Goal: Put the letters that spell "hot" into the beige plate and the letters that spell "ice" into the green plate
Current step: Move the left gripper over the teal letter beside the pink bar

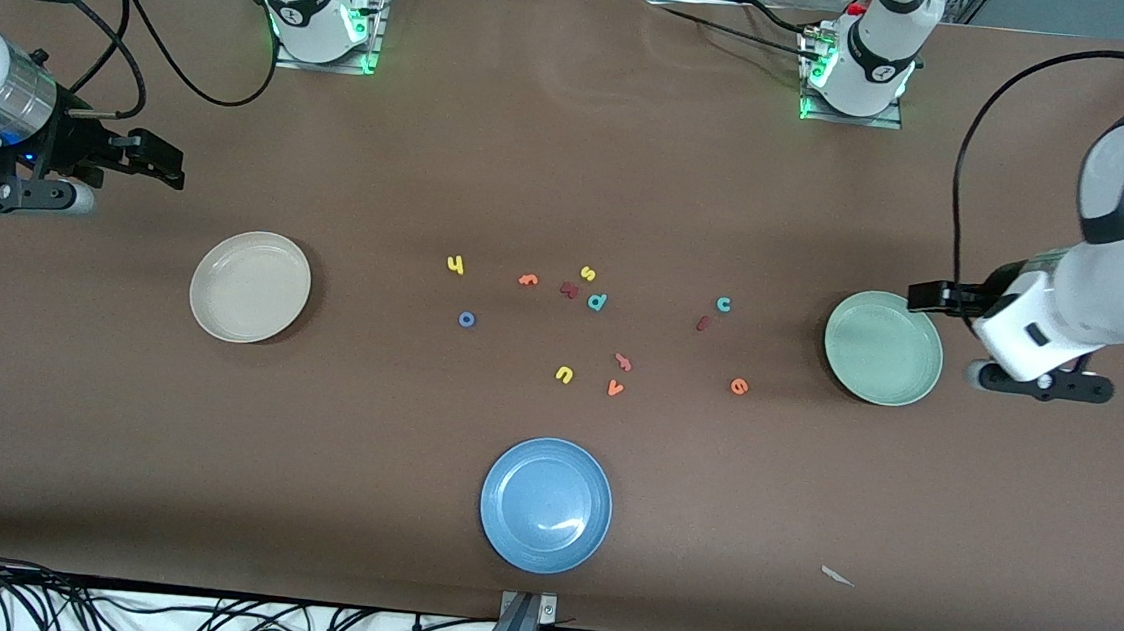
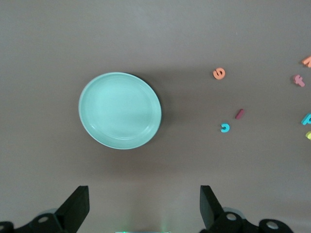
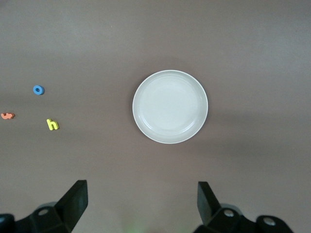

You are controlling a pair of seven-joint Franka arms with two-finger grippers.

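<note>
The beige plate (image 1: 250, 286) (image 3: 170, 107) lies bare toward the right arm's end of the table. The green plate (image 1: 883, 348) (image 2: 120, 110) lies bare toward the left arm's end. Between them lie the yellow h (image 1: 456, 265) (image 3: 52, 124), blue o (image 1: 466, 319) (image 3: 38, 90) and orange t (image 1: 528, 279) (image 3: 7, 115). Closer to the green plate are the teal c (image 1: 723, 304) (image 2: 224, 128), dark red i (image 1: 703, 323) (image 2: 239, 114) and orange e (image 1: 739, 387) (image 2: 219, 73). My right gripper (image 1: 168, 164) (image 3: 142, 199) hangs open over bare table beside the beige plate. My left gripper (image 1: 930, 296) (image 2: 145, 201) hangs open beside the green plate's rim.
A blue plate (image 1: 546, 505) sits nearest the front camera, mid-table. Other letters lie among the task ones: yellow s (image 1: 587, 273), dark red k (image 1: 569, 290), teal p (image 1: 597, 301), yellow u (image 1: 564, 374), salmon f (image 1: 624, 362), orange v (image 1: 615, 388). A paper scrap (image 1: 836, 576) lies near the front edge.
</note>
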